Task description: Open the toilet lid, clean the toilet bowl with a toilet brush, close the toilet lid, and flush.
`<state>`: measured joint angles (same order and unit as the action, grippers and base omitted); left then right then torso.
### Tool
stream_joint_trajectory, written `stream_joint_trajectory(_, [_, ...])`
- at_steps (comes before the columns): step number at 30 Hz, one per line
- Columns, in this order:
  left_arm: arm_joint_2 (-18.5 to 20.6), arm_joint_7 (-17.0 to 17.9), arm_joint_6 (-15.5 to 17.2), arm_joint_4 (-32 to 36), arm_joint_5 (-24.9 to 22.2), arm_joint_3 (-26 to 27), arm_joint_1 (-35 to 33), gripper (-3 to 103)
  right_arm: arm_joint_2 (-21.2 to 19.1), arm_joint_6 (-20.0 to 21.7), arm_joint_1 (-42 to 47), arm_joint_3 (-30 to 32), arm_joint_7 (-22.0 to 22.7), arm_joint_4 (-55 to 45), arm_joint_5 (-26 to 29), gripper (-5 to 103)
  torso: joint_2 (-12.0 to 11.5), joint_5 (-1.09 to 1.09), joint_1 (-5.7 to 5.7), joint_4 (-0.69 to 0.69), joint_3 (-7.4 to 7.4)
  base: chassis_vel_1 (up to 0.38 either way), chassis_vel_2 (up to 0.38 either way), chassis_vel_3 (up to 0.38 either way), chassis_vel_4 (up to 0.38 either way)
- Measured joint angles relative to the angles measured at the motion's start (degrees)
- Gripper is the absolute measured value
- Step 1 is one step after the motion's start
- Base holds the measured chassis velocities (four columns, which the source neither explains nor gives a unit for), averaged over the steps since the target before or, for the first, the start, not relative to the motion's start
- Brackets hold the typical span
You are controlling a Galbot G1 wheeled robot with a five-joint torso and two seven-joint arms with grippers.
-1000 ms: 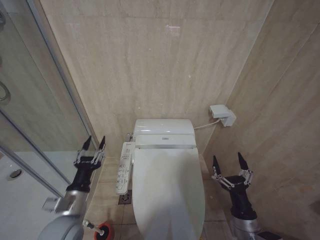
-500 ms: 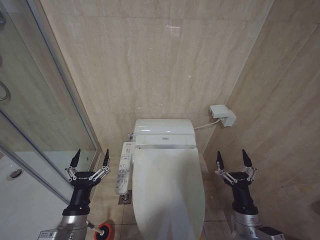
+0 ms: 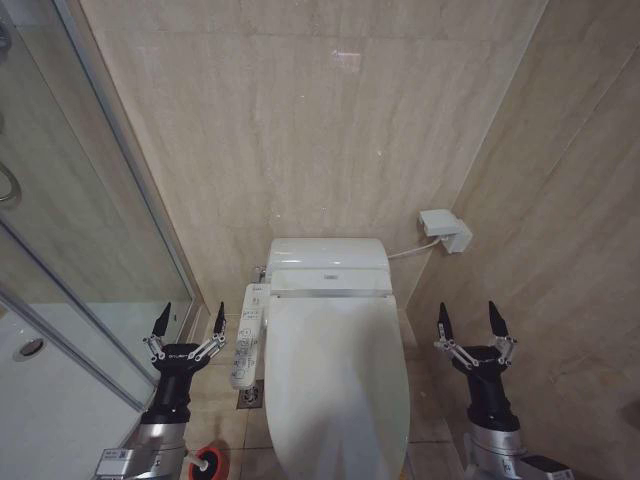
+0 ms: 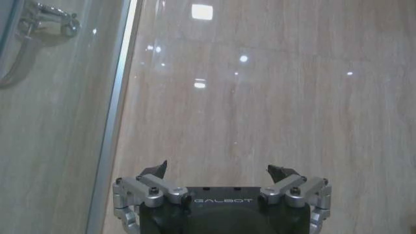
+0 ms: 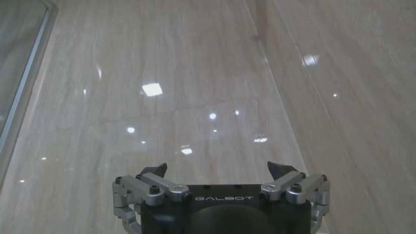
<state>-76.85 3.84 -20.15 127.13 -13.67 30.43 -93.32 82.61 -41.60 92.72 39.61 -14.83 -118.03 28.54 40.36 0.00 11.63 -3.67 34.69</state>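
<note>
The lid is down flat over the bowl, glossy white, running from the seat unit at the back wall toward the bottom of the head view, and nothing is touching it. Along its left side lies the long button panel, just beside the lid's edge. Low on the floor at the left, next to the left arm, sits the red holder with the brush handle sticking out of it, well short of the bowl. Now the arms: the left gripper stands upright to the left of the panel, fingers pointing up and spread wide, holding nothing, with the glass shower partition behind it. The right gripper is up on the other side of the bowl, close to the right wall, jaws also wide apart and empty. Both sit at about the same height, one on each flank of the lid, neither in contact with it. In the left wrist view the gripper faces the beige wall with the partition's metal edge alongside, and the right wrist view has its gripper facing the corner where the two beige walls meet. Up on the right wall, a small white box with a cable runs toward the seat unit.
</note>
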Motion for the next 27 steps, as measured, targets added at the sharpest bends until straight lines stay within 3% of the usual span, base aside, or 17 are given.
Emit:
stream_joint_trajectory(12, [0.0, -0.2, 0.1, -1.7, -0.1, 0.3, 0.9, 100, 0.9, -0.1, -1.0, -0.4, -0.2, 0.5, -0.2, 100, 0.0, 0.0, 0.01, 0.01, 0.0, 0.075, -0.077, -0.074, 0.073])
stream_joint_trajectory(27, [0.0, -0.5, 0.1, -3.3, -0.2, -0.8, 2.1, 100, 1.3, -0.4, -0.7, 0.2, -0.2, 0.7, -0.5, 100, 0.0, -0.01, -0.01, 0.01, 0.0, 0.264, -0.264, -0.257, 0.256])
